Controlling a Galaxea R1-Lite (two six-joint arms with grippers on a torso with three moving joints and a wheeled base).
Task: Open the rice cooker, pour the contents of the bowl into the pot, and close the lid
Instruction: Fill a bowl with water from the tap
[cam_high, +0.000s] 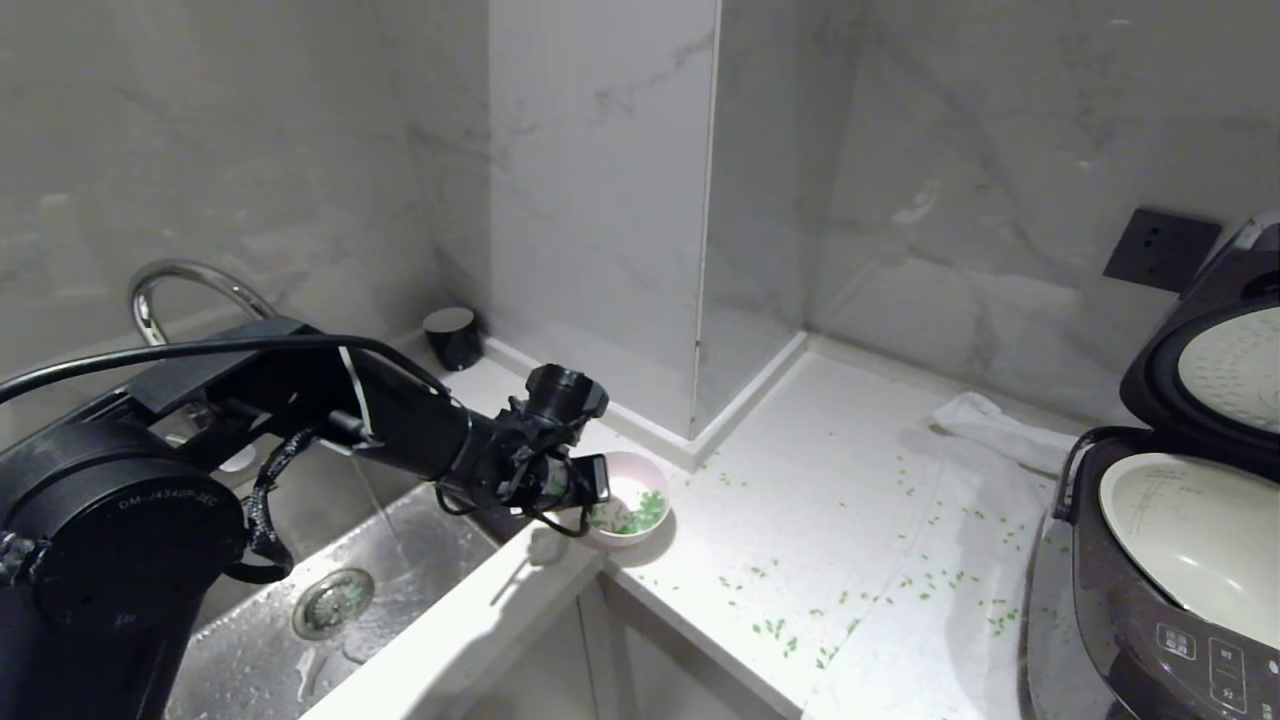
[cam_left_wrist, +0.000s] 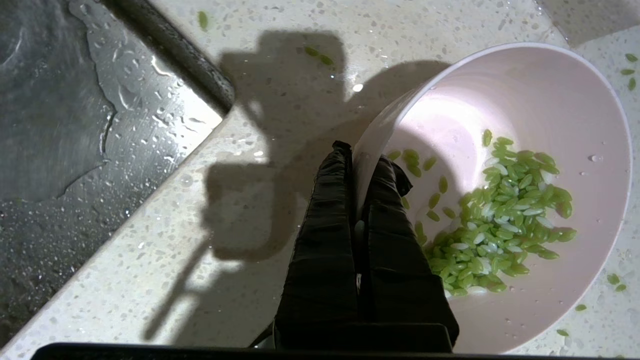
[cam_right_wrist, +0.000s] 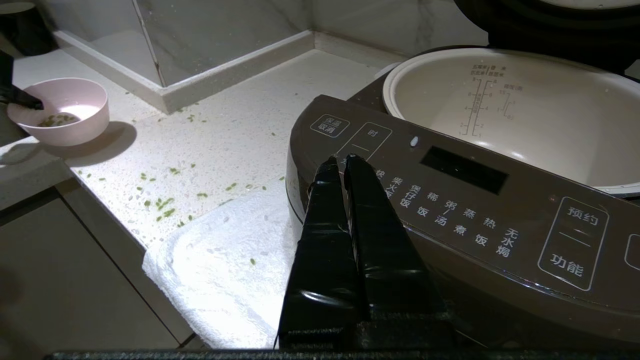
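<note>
left gripper (cam_left_wrist: 361, 165) pinching the rim of the bowl (cam_left_wrist: 505, 100), one finger inside and one outside, bowl tilted near the table (cam_high: 850, 520) edge beside the sink (cam_high: 330, 600), green grains (cam_left_wrist: 500, 220) pooled inside. more grains lie scattered on the table up to the towel (cam_right_wrist: 225, 260). cooker (cam_high: 1130, 600) far right, lid (cam_high: 1210, 370) up, pot (cam_right_wrist: 525, 110) empty; right gripper (cam_right_wrist: 341, 161) pressed together, parked over the cooker's panel.
</note>
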